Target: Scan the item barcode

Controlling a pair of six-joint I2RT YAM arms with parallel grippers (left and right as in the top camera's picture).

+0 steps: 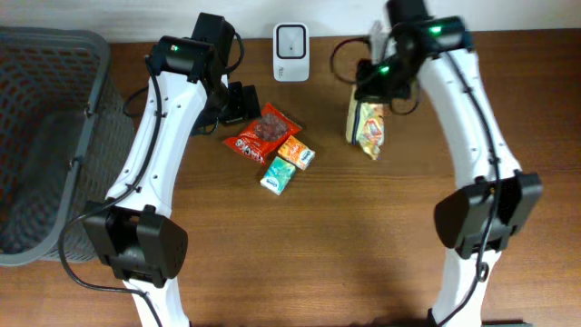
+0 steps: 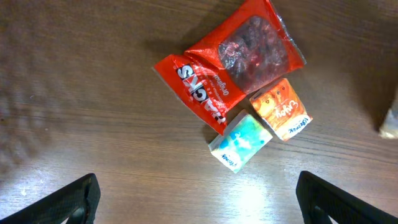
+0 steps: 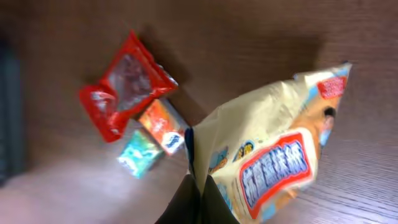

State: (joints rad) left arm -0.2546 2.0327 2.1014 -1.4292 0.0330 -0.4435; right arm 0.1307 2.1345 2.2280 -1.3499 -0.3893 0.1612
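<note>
Overhead view. Shows the right gripper (image 1: 377,89) closed on the upper edge of the yellow snack bag (image 1: 367,129), the item to scan, which appears to hang below it. Places the bag at about 4 o'clock from the white scanner (image 1: 291,53), near but apart. Seems to pinch only the edge so that the printed faces remain free to turn toward the scanner. Shows the left gripper (image 1: 238,102) at 10 o'clock of a small group, probably waiting for their turn: red bag (image 1: 262,133), orange pack (image 1: 296,153), teal pack (image 1: 277,175). Leaves the grey basket (image 1: 54,136) at the far 9 o'clock side.

Left wrist view. Shows the left gripper (image 2: 198,186) wide open and holding nothing, jaws at the two bottom corners, above the bare table (image 2: 93,93). Gives white capital letters on the red bag (image 2: 230,65), ending perhaps in "ACKS", not sure. Gives a script word on the orange pack (image 2: 281,109) and small print on the teal pack (image 2: 241,143), both too small to read.

Right wrist view. Shows the dark fingertips (image 3: 183,208) meeting on the bag's seam at 6 o'clock. Shows a red panel with white characters, blurred, not readable. Finds no barcode on this face; likely needs a turn.
</note>
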